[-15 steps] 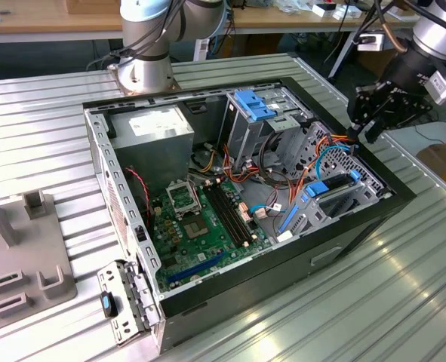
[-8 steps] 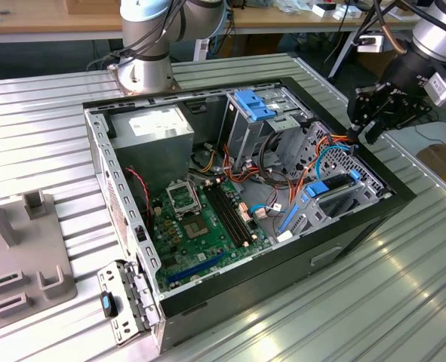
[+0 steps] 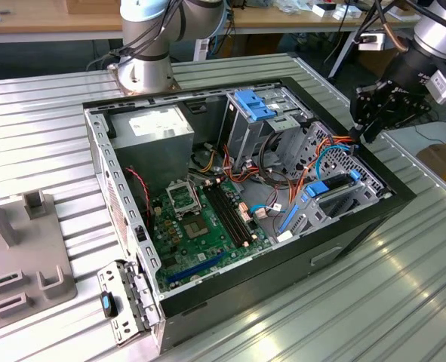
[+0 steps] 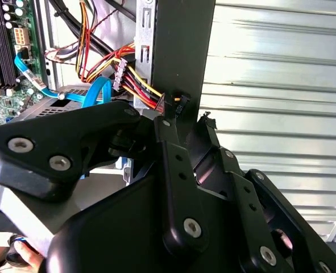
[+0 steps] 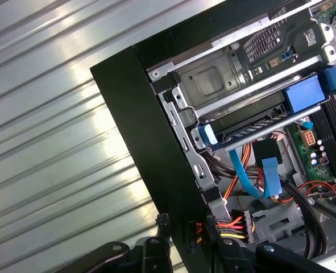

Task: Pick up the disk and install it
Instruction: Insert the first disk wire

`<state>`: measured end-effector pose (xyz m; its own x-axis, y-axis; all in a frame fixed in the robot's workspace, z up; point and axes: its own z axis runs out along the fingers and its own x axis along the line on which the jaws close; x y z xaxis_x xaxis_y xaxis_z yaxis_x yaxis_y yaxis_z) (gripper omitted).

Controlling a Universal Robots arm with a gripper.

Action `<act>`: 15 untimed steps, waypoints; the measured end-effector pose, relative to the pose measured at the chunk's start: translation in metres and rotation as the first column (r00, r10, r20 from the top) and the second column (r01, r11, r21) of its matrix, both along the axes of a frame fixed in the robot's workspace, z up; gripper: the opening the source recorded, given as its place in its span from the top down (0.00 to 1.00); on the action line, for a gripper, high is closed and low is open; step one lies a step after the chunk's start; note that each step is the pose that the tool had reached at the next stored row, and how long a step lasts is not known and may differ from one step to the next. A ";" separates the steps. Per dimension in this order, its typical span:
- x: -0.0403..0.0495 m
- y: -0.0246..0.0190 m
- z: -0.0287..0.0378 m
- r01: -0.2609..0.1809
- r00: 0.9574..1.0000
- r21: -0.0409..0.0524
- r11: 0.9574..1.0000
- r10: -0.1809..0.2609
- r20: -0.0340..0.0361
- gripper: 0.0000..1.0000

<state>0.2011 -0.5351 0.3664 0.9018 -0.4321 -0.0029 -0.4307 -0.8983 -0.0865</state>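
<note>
The disk (image 5: 253, 122) is a black slab with bright blue end tabs. It lies inside the metal drive cage at the corner of the open computer case (image 3: 358, 226). In the exterior view the disk (image 3: 330, 190) sits at the case's right end. My black gripper (image 3: 364, 130) hovers just above and outside that right wall, apart from the disk. In both wrist views its fingers (image 5: 156, 245) stand either side of the case's black wall edge. The gripper (image 4: 187, 119) is mostly shut.
A green motherboard (image 3: 207, 219), a grey box with a white label (image 3: 155, 128) and a light-blue latch (image 3: 253, 103) fill the case. Orange, yellow and blue cables (image 5: 241, 176) hang beside the cage. The arm's base (image 3: 143, 68) stands behind. A grey fixture (image 3: 26, 264) sits at the exterior view's left.
</note>
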 end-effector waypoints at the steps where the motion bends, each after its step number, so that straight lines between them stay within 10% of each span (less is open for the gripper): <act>1: 0.0000 0.0000 0.0000 0.000 1.000 0.000 1.000 0.000 0.000 0.64; 15: 0.0000 -0.0006 0.0007 0.000 1.000 -0.001 1.000 0.000 0.000 0.73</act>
<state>0.2011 -0.5357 0.3671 0.9019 -0.4320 -0.0026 -0.4306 -0.8984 -0.0860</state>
